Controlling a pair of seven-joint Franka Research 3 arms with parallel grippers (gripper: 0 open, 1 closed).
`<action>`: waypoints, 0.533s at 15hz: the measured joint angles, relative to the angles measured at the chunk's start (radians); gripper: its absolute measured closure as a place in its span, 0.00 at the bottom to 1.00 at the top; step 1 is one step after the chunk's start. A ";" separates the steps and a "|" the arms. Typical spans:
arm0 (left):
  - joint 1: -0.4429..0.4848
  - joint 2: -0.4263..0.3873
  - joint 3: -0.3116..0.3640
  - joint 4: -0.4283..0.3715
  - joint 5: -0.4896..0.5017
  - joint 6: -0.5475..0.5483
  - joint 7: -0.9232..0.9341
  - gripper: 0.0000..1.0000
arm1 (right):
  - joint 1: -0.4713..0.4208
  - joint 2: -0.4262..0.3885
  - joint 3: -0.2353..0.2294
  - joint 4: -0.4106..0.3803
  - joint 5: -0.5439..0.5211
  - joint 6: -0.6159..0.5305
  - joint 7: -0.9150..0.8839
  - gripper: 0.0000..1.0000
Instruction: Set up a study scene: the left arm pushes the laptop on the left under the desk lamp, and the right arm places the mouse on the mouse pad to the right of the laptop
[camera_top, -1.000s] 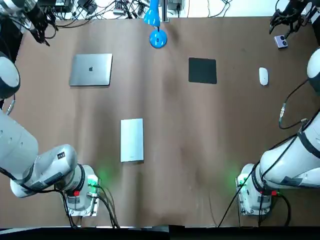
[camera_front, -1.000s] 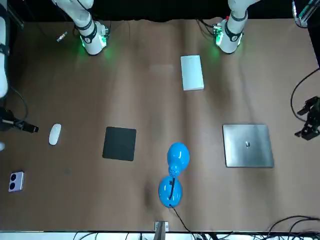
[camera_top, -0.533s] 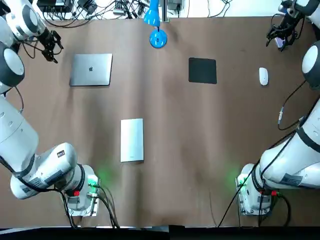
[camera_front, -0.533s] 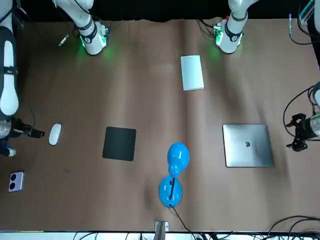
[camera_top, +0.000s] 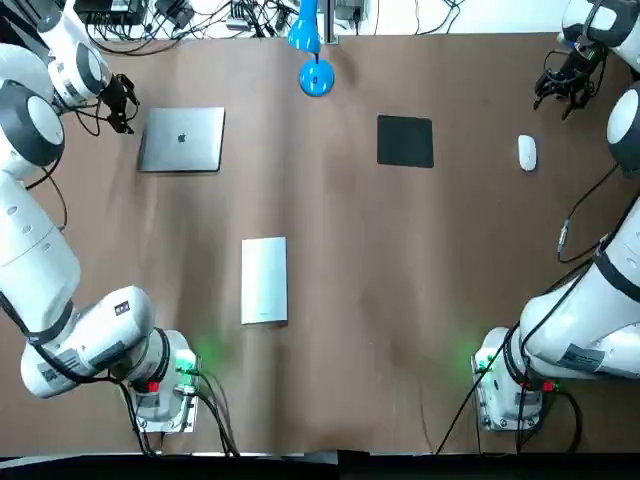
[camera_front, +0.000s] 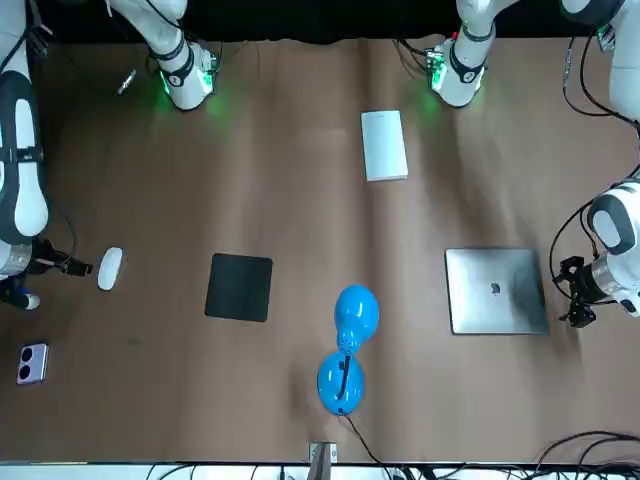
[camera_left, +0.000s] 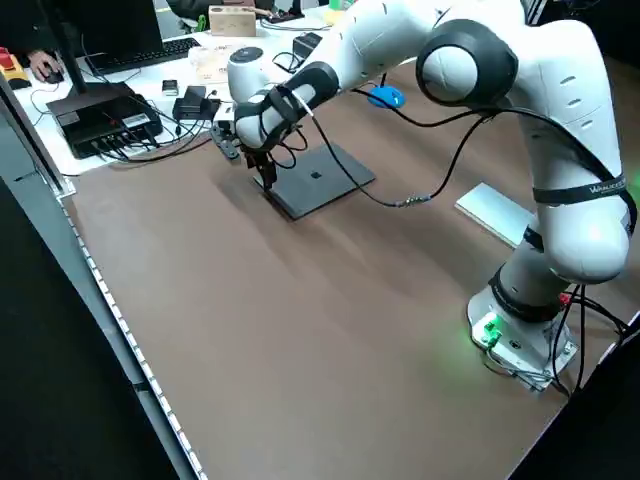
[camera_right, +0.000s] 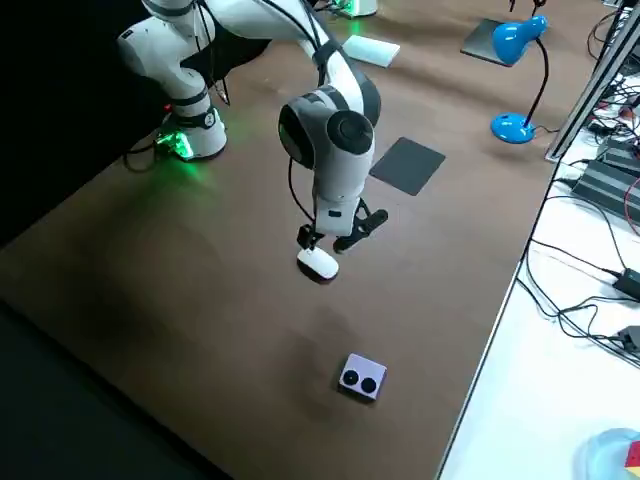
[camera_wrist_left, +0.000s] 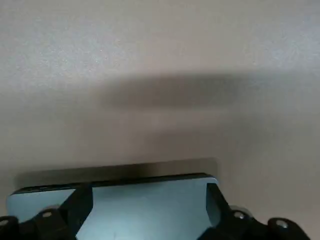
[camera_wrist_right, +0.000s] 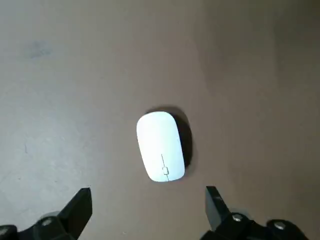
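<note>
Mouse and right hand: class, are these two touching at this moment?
Apart. The right wrist view shows bare table between the mouse and the open right hand.

A brown table (camera_top: 400, 280) fills the middle of the room, its top faintly creased, with a metal rail (camera_left: 108, 300) along one side and dark, unlit space beyond. Past the far edge runs a white side table (camera_right: 540, 380) — strewn with black cables (camera_top: 230, 22), a keyboard (camera_left: 140, 52) and power strips (camera_right: 605, 185).
</note>
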 joint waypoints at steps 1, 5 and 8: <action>0.001 0.008 0.000 0.006 0.000 0.003 -0.002 0.00 | -0.003 0.003 0.000 -0.003 0.000 -0.001 0.000 0.00; -0.001 0.036 0.000 0.012 0.000 0.002 -0.003 0.00 | -0.007 0.059 0.001 -0.007 0.000 0.030 -0.011 0.00; -0.001 0.047 -0.001 0.010 0.001 0.002 -0.003 0.00 | -0.006 0.078 0.006 -0.034 0.000 0.106 -0.018 0.00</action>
